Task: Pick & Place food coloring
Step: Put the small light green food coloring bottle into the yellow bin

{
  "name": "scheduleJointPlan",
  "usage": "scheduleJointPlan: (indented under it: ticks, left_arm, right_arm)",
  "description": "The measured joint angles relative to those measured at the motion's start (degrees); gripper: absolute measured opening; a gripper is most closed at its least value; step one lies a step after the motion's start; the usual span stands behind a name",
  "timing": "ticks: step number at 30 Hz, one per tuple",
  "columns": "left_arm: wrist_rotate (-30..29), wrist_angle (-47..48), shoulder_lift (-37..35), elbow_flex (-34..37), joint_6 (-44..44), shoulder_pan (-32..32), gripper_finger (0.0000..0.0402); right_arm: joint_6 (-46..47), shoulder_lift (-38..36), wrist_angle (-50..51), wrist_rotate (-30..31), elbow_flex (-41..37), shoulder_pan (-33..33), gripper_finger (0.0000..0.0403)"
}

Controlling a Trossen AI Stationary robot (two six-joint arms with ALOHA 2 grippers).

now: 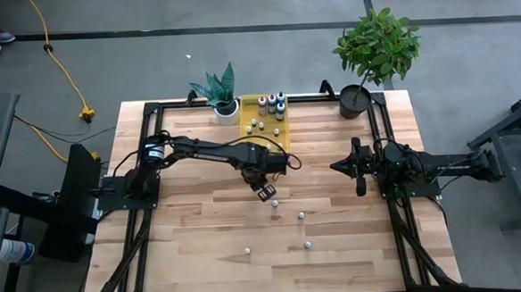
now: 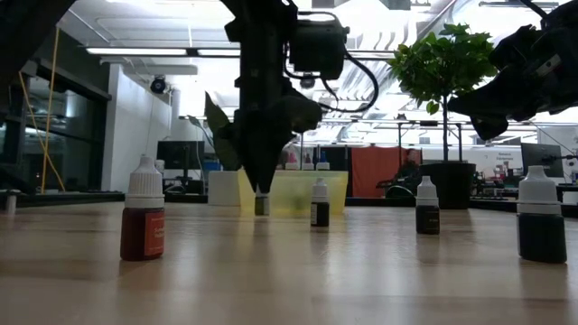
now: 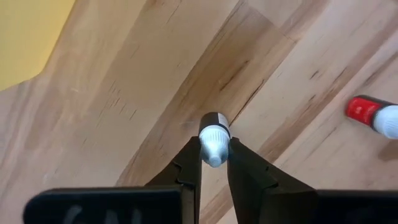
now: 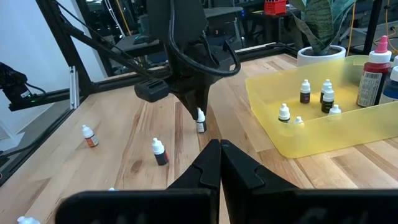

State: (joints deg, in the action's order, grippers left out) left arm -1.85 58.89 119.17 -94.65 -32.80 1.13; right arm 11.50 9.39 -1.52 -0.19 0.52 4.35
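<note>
The left gripper had its two dark fingers pinched on the white cap of a small dark bottle, which stood upright on the wooden table near its middle. From the side, the gripper pointed straight down with the little bottle at its tip, its base on or just above the wood; I could not tell which. The same bottle showed under the left arm from across the table.

The other loose bottles stood apart on the boards: a red one closest to the low camera, a dark one just beside the held bottle, another farther along, and a larger dark one at the edge.

Behind, the yellow tray sat near the table's far edge, holding several tiny bottles and a few taller ones. Two potted plants flanked it.

The right gripper waited on its own side with its fingers pressed together, holding nothing.
</note>
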Motion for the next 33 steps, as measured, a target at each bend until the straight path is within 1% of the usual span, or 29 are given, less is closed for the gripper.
scheduleJointPlan:
  ticks: [6, 13, 18, 25, 29, 33]
  left_arm:
    - [1.5, 2.8, -1.6, -2.8, 0.0, 0.0, 0.0049]
    - [6.0, 9.4, -2.1, -8.8, 0.2, 0.0, 0.0049]
    - [7.5, 13.3, -2.4, -13.1, 1.1, 0.1, 0.0049]
    - [7.3, 17.4, -2.4, -20.8, 1.1, 2.2, 0.0049]
    - [7.6, 19.5, -2.4, -25.3, 1.1, 4.3, 0.0049]
    - [8.6, 21.4, -2.4, -28.0, 1.1, 7.2, 0.0049]
  right_arm:
    - [0.0, 0.0, 0.0, 0.0, 0.0, 0.0, 0.0]
    - [0.0, 0.0, 0.0, 0.0, 0.0, 0.0, 0.0]
    - [0.0, 0.0, 0.0, 0.0, 0.0, 0.0, 0.0]
    - [0.0, 0.0, 0.0, 0.0, 0.0, 0.0, 0.0]
    - [0.0, 0.0, 0.0, 0.0, 0.0, 0.0, 0.0]
    - [0.0, 0.0, 0.0, 0.0, 0.0, 0.0, 0.0]
